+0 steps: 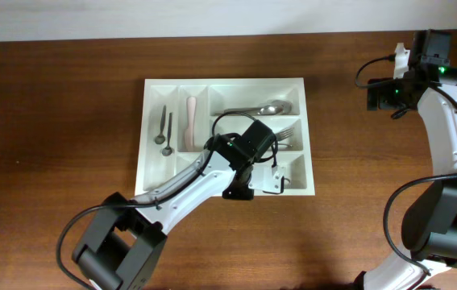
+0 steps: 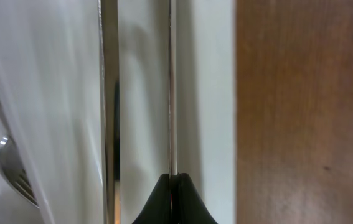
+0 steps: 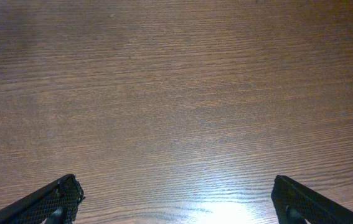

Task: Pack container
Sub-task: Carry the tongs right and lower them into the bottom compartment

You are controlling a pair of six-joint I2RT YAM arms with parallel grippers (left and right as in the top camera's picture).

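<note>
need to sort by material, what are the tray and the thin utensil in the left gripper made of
The tray looks like plastic: smooth white, moulded dividers. The thin utensil in the left gripper is probably metal: shiny grey edge.

Large white rectangular plastic cutlery tray (image 1: 224, 82): mid-table, on brown wooden table (image 1: 67, 105)
Leftmost narrow compartment: two small dark metal spoons (image 1: 164, 129), side by side
Next narrow compartment: pale pink plastic utensil (image 1: 190, 121)
Farthest long compartment: large silver metal spoons (image 1: 264, 108)
Middle long compartment: silver metal forks (image 1: 290, 129)
Nearest long compartment: thin metal utensil (image 2: 172, 93) between left gripper (image 2: 174, 182) tips, along tray's near wall
Right gripper (image 3: 175, 186): over table, well right of tray
</note>
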